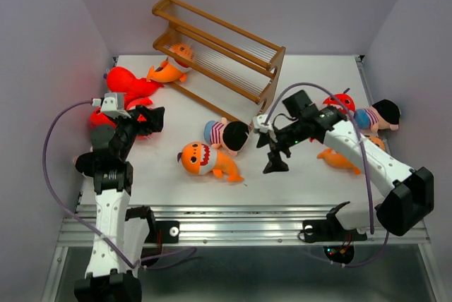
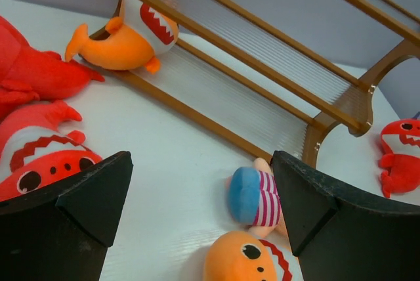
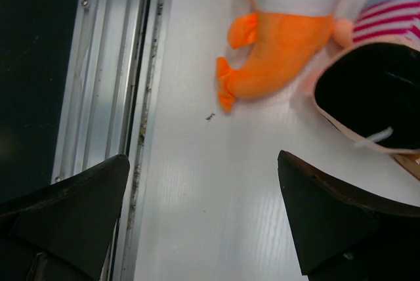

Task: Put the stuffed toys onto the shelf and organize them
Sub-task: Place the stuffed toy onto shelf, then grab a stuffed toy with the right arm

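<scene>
Though the shelf (image 1: 233,51) is stood slantwise at the far side of the table (image 1: 296,189), only one toy is seen on it. An orange shark (image 1: 171,68) is leaned on the lowest row at the left end, with its tail down by the table.

The other stuffed toys are spread over the table. Big red plush (image 1: 127,85) is piled at the left edge, near the shelf's left end. A red shark (image 2: 46,163) with white teeth is laid just beside the left claw (image 1: 152,120). In the middle, a doll (image 1: 227,134) in a striped shirt is laid just beside a second orange shark (image 1: 205,161). On the right, a small red shark (image 1: 342,101), a second doll (image 1: 378,115) and an orange fish (image 1: 337,159) are laid near each other, partly hidden by the right arm.

The left claw is held wide, with nothing between its fingers, and is pointed toward the shelf. The right claw (image 1: 274,159) is held wide too, with nothing in it. It is hung just right of the middle doll, pointed down at the table. The metal rail (image 3: 111,64) along the table's near edge is seen in the right wrist view.
</scene>
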Controlling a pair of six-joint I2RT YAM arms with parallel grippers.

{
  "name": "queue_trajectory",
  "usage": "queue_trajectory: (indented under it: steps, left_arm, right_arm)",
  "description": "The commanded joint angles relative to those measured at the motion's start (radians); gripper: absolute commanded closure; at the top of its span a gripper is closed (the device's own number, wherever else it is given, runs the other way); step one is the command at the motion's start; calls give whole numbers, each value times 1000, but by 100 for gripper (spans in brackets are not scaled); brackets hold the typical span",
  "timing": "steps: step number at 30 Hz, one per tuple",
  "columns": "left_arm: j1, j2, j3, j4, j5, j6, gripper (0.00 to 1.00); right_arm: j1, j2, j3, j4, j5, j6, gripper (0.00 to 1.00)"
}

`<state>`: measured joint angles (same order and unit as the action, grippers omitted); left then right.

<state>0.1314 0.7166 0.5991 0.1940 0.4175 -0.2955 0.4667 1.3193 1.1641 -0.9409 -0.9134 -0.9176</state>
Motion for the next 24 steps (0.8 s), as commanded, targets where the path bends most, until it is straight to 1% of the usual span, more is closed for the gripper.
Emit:
queue_trajectory:
  steps: [1, 2, 3, 4, 5, 6, 8, 9, 10, 11, 12, 13, 15, 16, 20, 24]
  left_arm:
    - [2, -167, -36, -17, 7, 47, 1]
    - [2, -192, -47, -31, -5, 61, 1]
    - [2, -238, -53, -54, -26, 71, 1]
    - [2, -259, -65, -60, -34, 84, 1]
    - [2, -281, -76, -62, -39, 79, 1]
    - [2, -319, -84, -70, -51, 76, 1]
    - [1, -335, -78, -76, -48, 85, 1]
    - [1, -336, -71, -80, -54, 93, 1]
    - [1, -330, -71, -82, -60, 94, 1]
    - [1, -327, -71, -85, -65, 96, 1]
    - [2, -325, -67, -90, -72, 102, 1]
    - [2, -327, -64, -94, -74, 105, 1]
    - [2, -339, -67, -96, -83, 101, 1]
    - [1, -342, -70, -96, -82, 92, 1]
    - [1, -347, -70, -102, -79, 93, 2]
    - [2, -362, -70, -103, -89, 93, 2]
  right_arm:
    - [206, 117, 84, 123, 203, 157, 0]
    - [255, 156, 151, 125, 211, 170, 0]
    - [277, 193, 185, 137, 225, 209, 0]
    - [300, 262, 221, 149, 243, 230, 0]
    - [326, 293, 255, 163, 260, 247, 0]
    - [373, 323, 319, 197, 301, 291, 0]
    - [415, 389, 396, 223, 350, 344, 0]
    - [427, 461, 437, 229, 376, 368, 0]
    - [438, 497, 524, 240, 387, 425, 0]
    - [449, 536, 570, 243, 393, 448, 0]
    - [449, 616, 615, 228, 399, 465, 0]
    - [449, 653, 697, 218, 401, 474, 0]
    - [449, 719, 761, 180, 397, 448, 0]
    - [449, 771, 804, 169, 387, 406, 0]
    - [449, 849, 842, 151, 363, 372, 0]
    - [449, 891, 827, 171, 419, 370, 1]
